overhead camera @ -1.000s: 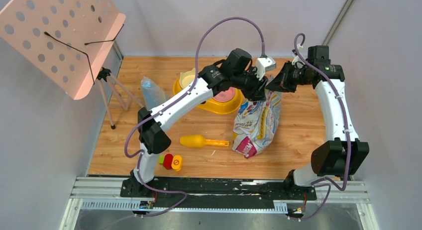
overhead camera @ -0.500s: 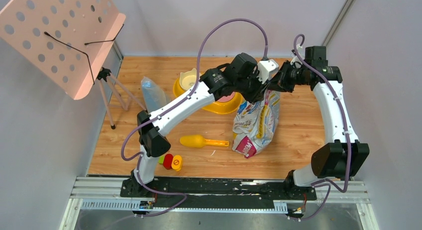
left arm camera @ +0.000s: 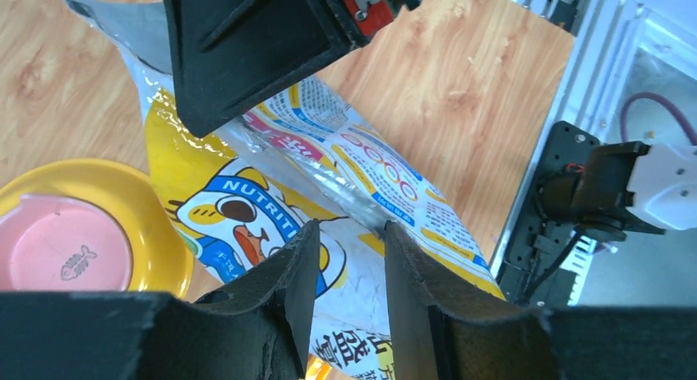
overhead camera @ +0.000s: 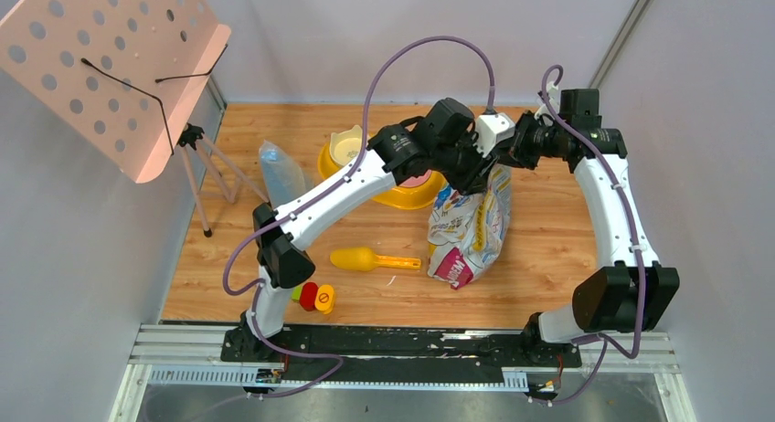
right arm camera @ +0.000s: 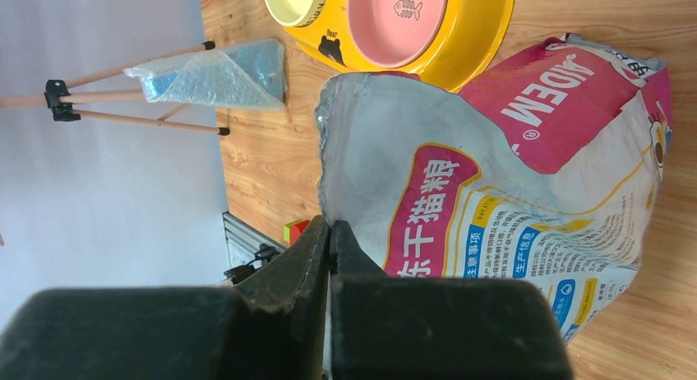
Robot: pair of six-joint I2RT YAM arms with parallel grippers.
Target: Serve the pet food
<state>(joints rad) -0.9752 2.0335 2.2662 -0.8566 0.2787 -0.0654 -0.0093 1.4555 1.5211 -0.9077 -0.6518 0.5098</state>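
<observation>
No pet food visible; it is probably inside the limp foil bag [overhead camera: 471, 228] on the worktop [overhead camera: 548, 258].
The slippery top edge is pinched by the right end effector [right arm camera: 329, 228], a good hold; the left end effector [left arm camera: 347, 232] is spread above the bag.

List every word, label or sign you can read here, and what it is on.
"NUTRITI", then cut off: blue banner on the foil bag.
"AIDEM": the bag's magenta panel.
"干猫粮": the bag's magenta label.
Fish drawing, no words: pink bowl.
Bag's small print, yellow dish's black mark: too small to read.
</observation>
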